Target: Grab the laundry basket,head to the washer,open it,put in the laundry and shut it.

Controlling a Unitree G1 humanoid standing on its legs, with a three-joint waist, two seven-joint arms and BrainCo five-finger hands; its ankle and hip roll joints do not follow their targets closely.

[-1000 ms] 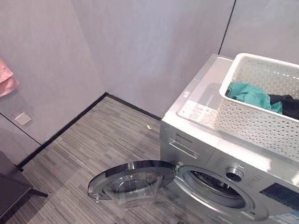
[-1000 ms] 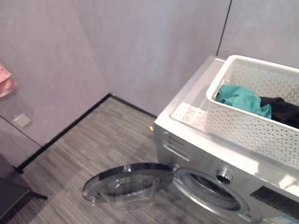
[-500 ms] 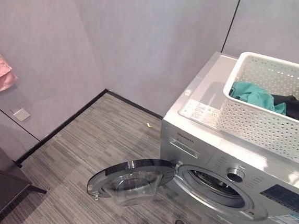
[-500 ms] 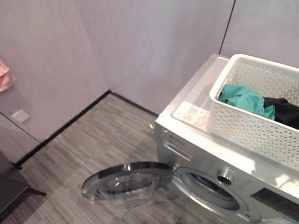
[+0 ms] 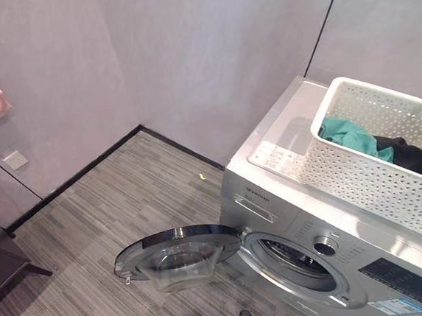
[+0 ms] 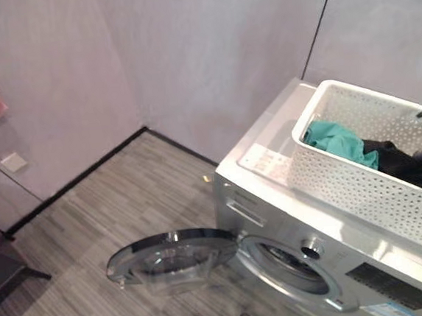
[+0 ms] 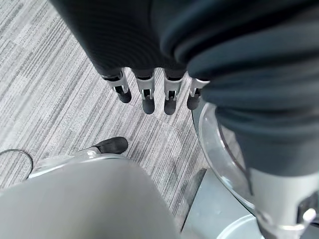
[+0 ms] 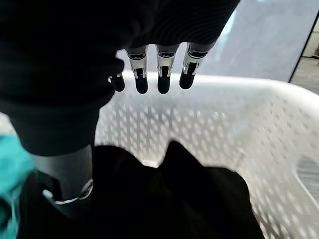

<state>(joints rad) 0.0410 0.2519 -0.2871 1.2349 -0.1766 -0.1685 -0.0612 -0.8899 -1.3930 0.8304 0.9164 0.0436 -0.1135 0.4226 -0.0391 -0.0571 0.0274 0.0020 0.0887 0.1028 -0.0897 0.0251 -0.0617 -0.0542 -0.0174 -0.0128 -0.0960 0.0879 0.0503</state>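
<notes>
- the white laundry basket sits on top of the washer at the right of the frame, a teal garment and a black garment inside; the washer door hangs open, lower centre.
- right hand hovers over the black garment, fingers straight, gripping nothing.
- left hand hangs relaxed above the floor by the door.
- risk: a shallow pinch could drop cloth onto the floor, or snag and drag the basket off the washer top.

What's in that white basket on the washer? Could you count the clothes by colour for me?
Teal garment: 1
Black garment: 1, though it may be more than one piece bunched together
Total in the laundry basket: 2 visible
</notes>
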